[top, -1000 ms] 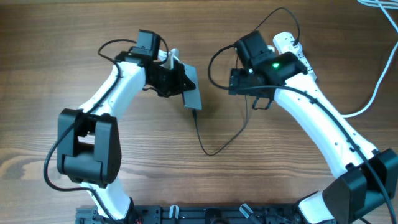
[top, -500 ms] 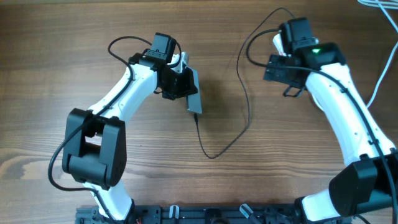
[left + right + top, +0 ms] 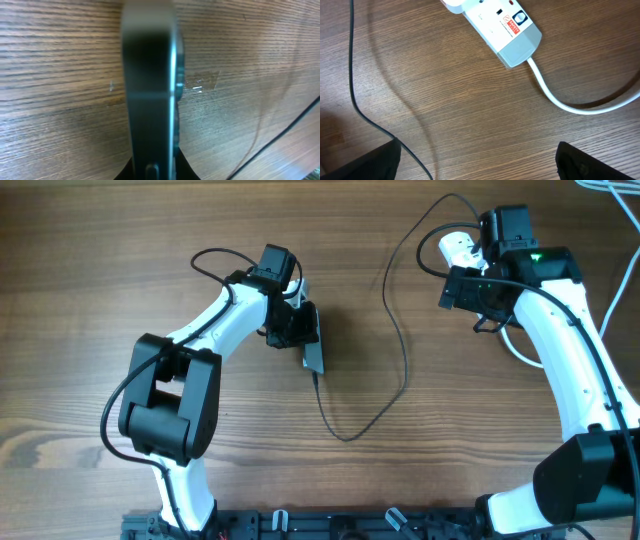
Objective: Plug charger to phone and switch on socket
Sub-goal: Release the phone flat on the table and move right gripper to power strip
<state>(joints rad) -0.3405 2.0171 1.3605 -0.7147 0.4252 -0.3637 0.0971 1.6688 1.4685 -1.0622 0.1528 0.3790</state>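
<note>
Comparing with a second ago, I find the right arm has left the middle of the table (image 3: 100, 260) and travelled up and outward. It now hangs over the socket (image 3: 455, 248). The left arm has swung the phone (image 3: 313, 352) slightly toward centre and turned it nearly edge-on to the overhead camera.

The charger (image 3: 404, 370) runs from the phone's lower end, loops down across the wood and climbs to the socket. Its tip appears seated in the phone, though the joint is too small to confirm. I judge the plugging done and the switch the step in hand.

The left gripper (image 3: 300, 330) is clamped on the phone, which stands out from it, thin edge up and blurred, in the left wrist view. The right gripper (image 3: 477, 150) has its jaws spread wide with nothing between them. The socket's grey end lies ahead of it, well short of the fingers.

The thick white cord (image 3: 570, 102) curves off the socket's end and passes close to the right finger's path. The black cable lies beside the left finger. Either could be snagged on the descent. I cannot tell from these views whether the switch is already on.
</note>
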